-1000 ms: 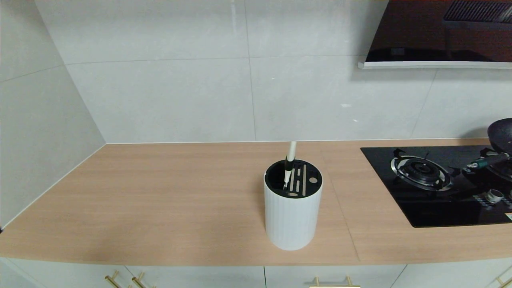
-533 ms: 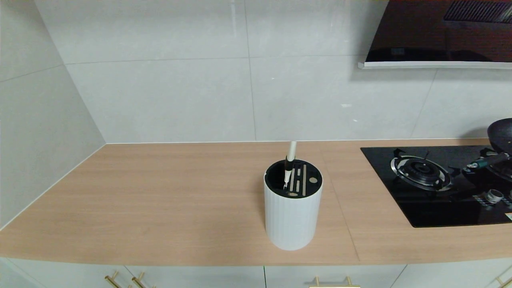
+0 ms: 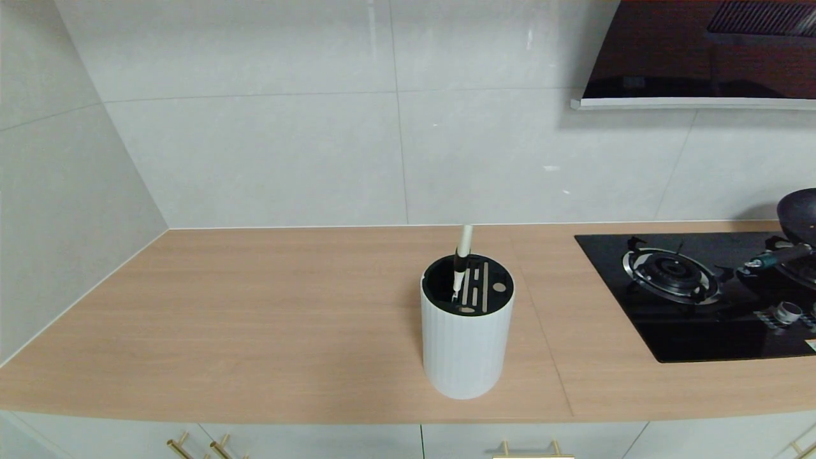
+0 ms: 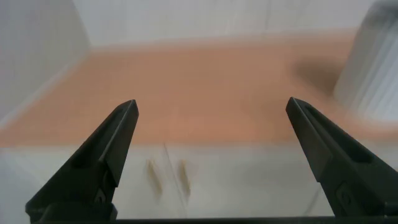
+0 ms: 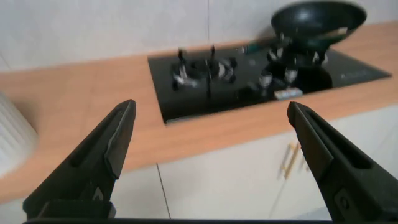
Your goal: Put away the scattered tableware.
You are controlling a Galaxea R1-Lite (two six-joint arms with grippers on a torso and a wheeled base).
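Note:
A white ribbed utensil holder [image 3: 466,338] with a black slotted top stands on the wooden counter [image 3: 255,319], right of the middle. A utensil with a cream handle [image 3: 463,245] stands upright in its round opening. My left gripper [image 4: 211,115] is open with nothing between its fingers, held off the counter's front edge, with the holder [image 4: 373,68] ahead to one side. My right gripper [image 5: 211,115] is open too and holds nothing, out in front of the cabinets, facing the stove; the holder's side [image 5: 12,134] is at that view's edge.
A black gas hob [image 3: 695,293] is set into the counter on the right, with a dark pan [image 3: 800,220] on its far burner. A range hood [image 3: 701,54] hangs above. Tiled walls close the back and left. White cabinet fronts with gold handles [image 3: 532,450] lie below.

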